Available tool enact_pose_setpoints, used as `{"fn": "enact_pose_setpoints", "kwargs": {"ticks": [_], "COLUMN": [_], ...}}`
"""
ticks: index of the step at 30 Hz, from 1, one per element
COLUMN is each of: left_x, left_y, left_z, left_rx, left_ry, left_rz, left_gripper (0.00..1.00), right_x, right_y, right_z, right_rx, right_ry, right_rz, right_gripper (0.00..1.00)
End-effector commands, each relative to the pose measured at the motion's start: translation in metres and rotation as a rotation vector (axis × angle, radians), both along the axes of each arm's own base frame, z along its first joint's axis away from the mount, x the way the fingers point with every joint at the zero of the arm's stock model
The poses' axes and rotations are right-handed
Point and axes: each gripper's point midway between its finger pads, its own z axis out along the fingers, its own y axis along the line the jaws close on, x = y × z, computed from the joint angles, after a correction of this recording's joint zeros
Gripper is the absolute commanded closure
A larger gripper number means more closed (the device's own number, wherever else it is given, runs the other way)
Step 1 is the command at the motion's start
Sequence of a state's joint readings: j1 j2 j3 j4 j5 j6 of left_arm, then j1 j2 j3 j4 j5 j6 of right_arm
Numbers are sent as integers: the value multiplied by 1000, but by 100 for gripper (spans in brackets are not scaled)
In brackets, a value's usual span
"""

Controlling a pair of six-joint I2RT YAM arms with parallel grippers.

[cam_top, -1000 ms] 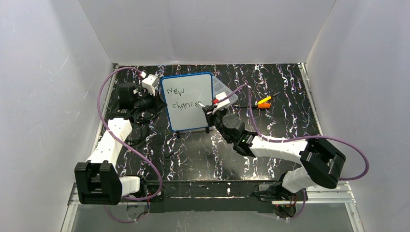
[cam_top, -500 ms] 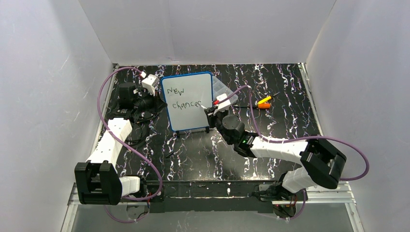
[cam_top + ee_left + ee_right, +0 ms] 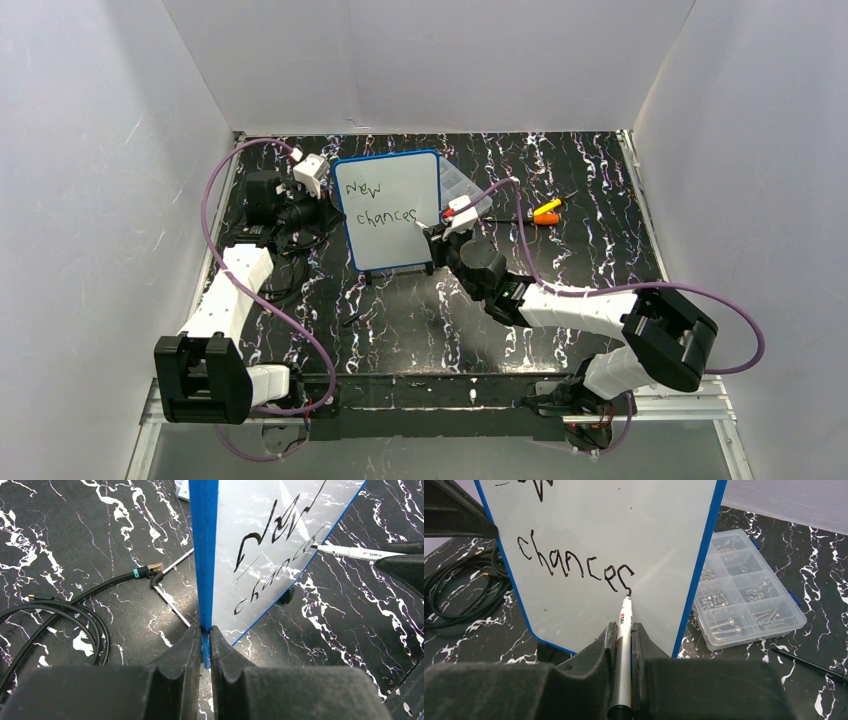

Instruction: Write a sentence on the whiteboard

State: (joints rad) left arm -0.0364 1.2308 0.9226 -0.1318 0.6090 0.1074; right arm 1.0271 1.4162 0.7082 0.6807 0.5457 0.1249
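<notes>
**A:** Start wide. Anything different on the tabletop point(image 3: 600, 240)?

**B:** No. The whiteboard point(image 3: 392, 248) stands upright at the back, left of centre, exactly where it was a second ago, with its blue frame facing the arms. It hasn't slid or tipped.

**A:** What's keeping it up?

**B:** The left pincer point(image 3: 206, 630) is clamped on the board's left edge, with the frame pinched between its two fingers. That grip looks the same throughout.

**A:** And the other arm?

**B:** The right pincer point(image 3: 623, 627) is closed tight around a pen point(image 3: 624, 617), holding it pointed at the board's face. It has drifted slightly down and towards the board's right side over the last second. The plastic box point(image 3: 749, 595) of small parts behind the board hasn't been touched.

**A:** So the change is in the writing?

**B:** Yes. The sentence point(image 3: 383, 216) has "New" on the top line and "chances" below it. A second ago the last letter of that second word wasn't finished. Now the "s" is complete, and the pen tip sits right at the bottom of its tail, touching the surface or very nearly.

**A:** What does that mean for the job?

**B:** I'd say two words are done. The lower part of the board is still blank, so there's room for a third line. The likely next move is to lift the tip off, carry it down and back to the left, and start again there. The left grip has to stay firm, because pen pressure could push the board backwards.
</notes>
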Motion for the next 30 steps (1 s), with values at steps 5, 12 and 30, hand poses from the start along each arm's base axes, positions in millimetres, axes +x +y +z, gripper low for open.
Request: {"fn": "enact_pose_setpoints", "kwargs": {"ticks": [5,12,30], "left_x": [-2,-2,-2], "left_y": [-3,-3,-4], "left_z": [10,10,11], "left_rx": [-13,-12,-17], "left_ry": [-35,-36,-35], "left_rz": [-18,-18,-20], "left_gripper": [100,100,100], "right_x": [1,-9,5], "right_y": [8,5,-23], "right_z": [17,51,43], "right_rx": [73,172,77], "right_ry": [-22,-63,-84], "right_rz": [19,57,-80], "right_gripper": [99,99,99]}}
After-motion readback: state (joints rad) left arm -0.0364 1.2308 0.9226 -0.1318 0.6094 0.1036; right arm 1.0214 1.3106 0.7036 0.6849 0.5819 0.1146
